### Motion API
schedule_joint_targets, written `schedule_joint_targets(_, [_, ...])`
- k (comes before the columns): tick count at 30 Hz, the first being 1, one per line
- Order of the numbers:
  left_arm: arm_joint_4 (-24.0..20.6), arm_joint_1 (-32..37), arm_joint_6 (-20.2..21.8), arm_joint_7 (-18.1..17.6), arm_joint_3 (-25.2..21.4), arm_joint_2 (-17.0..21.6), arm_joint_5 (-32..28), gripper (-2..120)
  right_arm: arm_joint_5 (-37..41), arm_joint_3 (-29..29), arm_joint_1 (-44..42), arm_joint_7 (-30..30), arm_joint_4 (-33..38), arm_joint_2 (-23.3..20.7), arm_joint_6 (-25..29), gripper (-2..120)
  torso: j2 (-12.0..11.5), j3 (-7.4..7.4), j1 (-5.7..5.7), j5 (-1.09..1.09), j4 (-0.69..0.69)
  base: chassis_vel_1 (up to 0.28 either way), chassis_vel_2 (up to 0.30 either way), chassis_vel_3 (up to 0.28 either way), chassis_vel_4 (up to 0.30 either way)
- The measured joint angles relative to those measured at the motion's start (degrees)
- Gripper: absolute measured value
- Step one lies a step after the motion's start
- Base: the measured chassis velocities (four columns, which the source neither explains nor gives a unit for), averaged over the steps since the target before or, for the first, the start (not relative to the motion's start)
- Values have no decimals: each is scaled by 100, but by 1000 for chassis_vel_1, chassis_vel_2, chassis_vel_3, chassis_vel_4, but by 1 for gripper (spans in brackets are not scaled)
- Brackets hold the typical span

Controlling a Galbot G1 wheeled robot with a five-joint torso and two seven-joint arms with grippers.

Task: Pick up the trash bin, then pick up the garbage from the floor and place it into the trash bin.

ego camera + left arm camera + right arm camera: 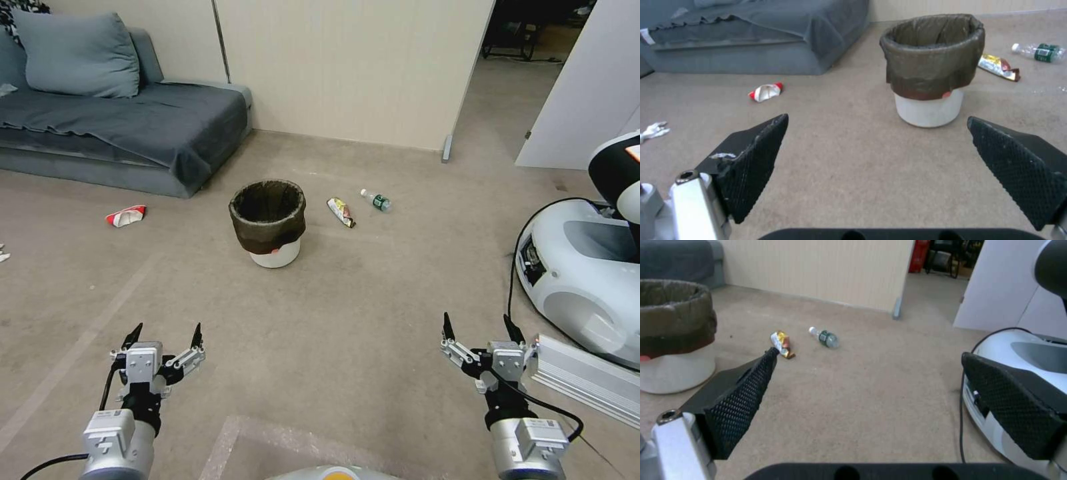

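trash bin (268, 223) standing upright on floor, well ahead of both arms, nothing lifted yet. left tool (165, 340) hanging low with fingers spread wide, holding nothing; right tool (481, 330) doing same on other side. bin sitting a bit left of centre, so left arm looking nearer, bare carpet between. yellow wrapper (341, 212) and bottle (377, 200) lying just right of bin, closer to right arm; red-white wrapper (125, 216) off left near sofa (133, 127). second robot's base (587, 273) crowding right side
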Motion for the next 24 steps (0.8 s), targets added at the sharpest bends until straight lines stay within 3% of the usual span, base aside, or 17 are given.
schedule_joint_targets(24, [-100, 1, 46, 15, -40, -2, -16, 100, 119, 117, 46, 7, 16, 0, 20, 100, 0, 0, 0, 0, 0, -51, 55, 51, -47])
